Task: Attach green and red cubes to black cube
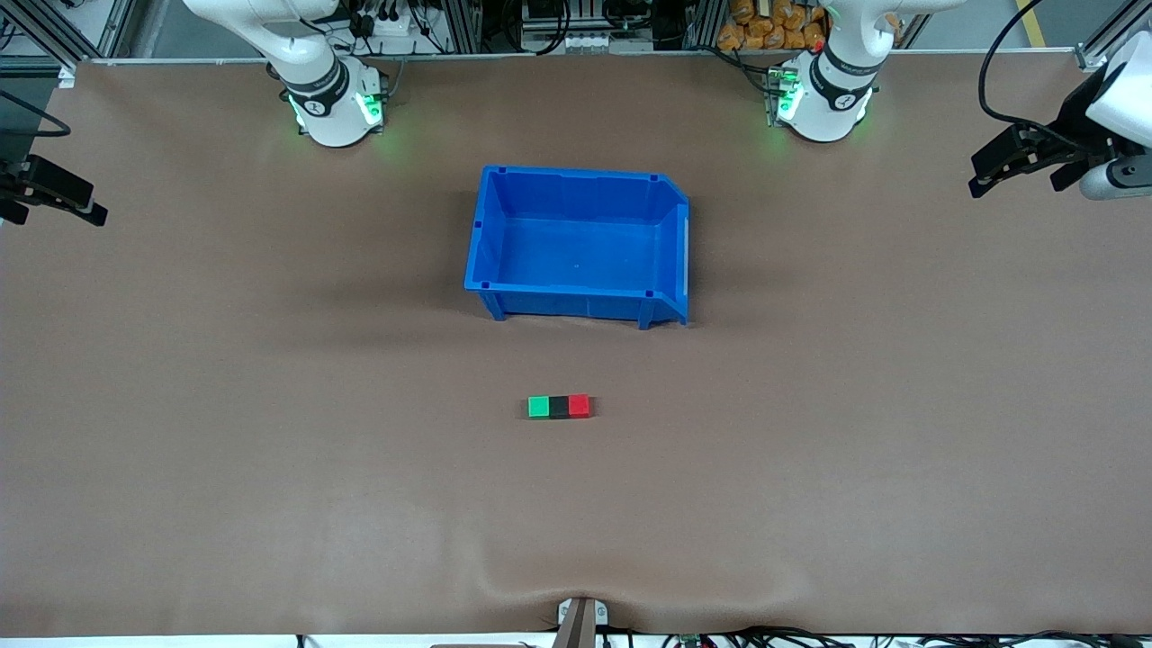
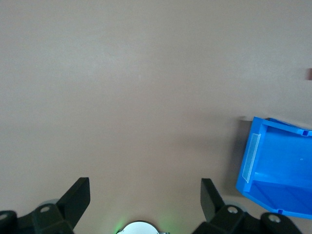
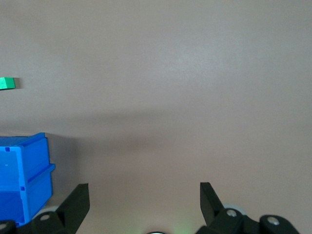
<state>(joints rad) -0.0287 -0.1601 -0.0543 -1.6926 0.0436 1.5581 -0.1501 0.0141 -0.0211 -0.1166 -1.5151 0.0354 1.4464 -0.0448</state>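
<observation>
The left gripper hangs with its fingers spread wide and empty over bare table at the left arm's end, at about three o'clock from the open-topped blue plastic bin. The right gripper, equally spread and empty, hangs at the bin's nine o'clock. Both arms wait. At the bin's six o'clock, nearer the front camera, the small green cube, matte black cube and red cube sit touching in a row on the brown table, black in the middle.
</observation>
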